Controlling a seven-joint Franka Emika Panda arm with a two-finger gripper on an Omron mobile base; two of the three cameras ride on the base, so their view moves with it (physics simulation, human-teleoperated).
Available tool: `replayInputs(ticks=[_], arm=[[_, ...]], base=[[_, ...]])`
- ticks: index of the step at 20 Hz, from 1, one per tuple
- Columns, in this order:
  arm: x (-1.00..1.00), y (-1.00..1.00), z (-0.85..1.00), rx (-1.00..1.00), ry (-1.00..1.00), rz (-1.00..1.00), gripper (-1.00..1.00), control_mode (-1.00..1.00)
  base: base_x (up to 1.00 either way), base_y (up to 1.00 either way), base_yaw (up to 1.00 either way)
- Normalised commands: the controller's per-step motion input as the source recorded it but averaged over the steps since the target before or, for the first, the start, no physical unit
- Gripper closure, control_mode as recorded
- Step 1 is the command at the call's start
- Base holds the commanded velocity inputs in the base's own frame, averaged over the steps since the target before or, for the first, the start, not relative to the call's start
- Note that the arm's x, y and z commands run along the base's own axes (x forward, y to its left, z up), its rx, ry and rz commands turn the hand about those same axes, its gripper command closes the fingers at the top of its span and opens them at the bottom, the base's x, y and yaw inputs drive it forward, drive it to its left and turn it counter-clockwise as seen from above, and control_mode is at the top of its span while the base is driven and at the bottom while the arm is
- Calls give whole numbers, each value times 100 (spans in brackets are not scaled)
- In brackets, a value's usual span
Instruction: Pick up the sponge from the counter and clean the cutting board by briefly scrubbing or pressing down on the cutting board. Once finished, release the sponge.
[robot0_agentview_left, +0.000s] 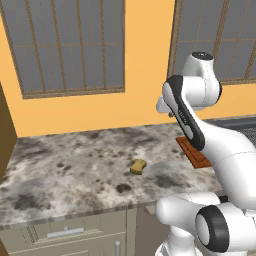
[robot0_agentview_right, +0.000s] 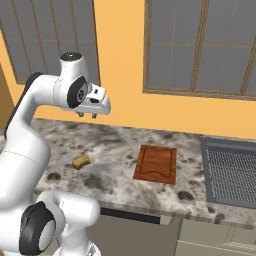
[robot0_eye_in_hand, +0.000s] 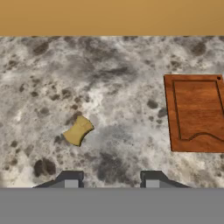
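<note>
- The gripper (robot0_agentview_right: 87, 115) hangs high above the counter (robot0_agentview_right: 120, 145), pointing down, with nothing between its fingers; in the hand view its two dark fingertips (robot0_eye_in_hand: 70, 178) stand apart with bare granite between them.
- In the hand view the sponge (robot0_eye_in_hand: 78, 130), a small mustard-yellow block with pinched sides, lies flat on the counter (robot0_eye_in_hand: 109, 87) at about 11 o'clock from the gripper (robot0_eye_in_hand: 111, 179), clear of both fingertips.
- The cutting board (robot0_eye_in_hand: 195, 113), a reddish-brown wooden rectangle with a grooved border, lies flat on the counter at about 2 o'clock from the gripper in the hand view, cut off by the right edge.
- Sponge and board are well apart, with mottled grey-brown stone between them.
- In the right base view the sponge (robot0_agentview_right: 81, 161) sits at 9 o'clock from the cutting board (robot0_agentview_right: 156, 163); a dark grey grated surface (robot0_agentview_right: 231, 171) lies at 3 o'clock from the board, near it but not touching.
- In the left base view the sponge (robot0_agentview_left: 138, 166) rests near the middle of the counter (robot0_agentview_left: 65, 165), and the cutting board (robot0_agentview_left: 192, 152) shows partly behind the white arm (robot0_agentview_left: 200, 130), at 3 o'clock from the sponge.
- An orange wall (robot0_agentview_right: 120, 60) with grey-paned windows (robot0_agentview_right: 200, 45) runs behind the counter.
- Beige cabinets (robot0_agentview_left: 70, 232) sit below the counter's front edge.
</note>
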Motion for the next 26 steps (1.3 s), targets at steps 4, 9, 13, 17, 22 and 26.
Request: replayInputs(ticks=[4, 9, 13, 17, 22, 26], arm=[[-4, 0, 0, 0, 0, 0, -100, -100], [0, 24, -30, 0, 0, 0, -100, -100], [8, 59, -53, 0, 0, -7, -100, -100], [2, 44, -52, 12, 0, -16, -100, -100], [-1, 24, -58, 12, 2, -23, -100, -100], [0, 12, -46, 14, 4, -32, -100, -100]], base=[[0, 0, 0], [0, 0, 0], [0, 0, 0], [0, 0, 0], [0, 0, 0], [0, 0, 0]])
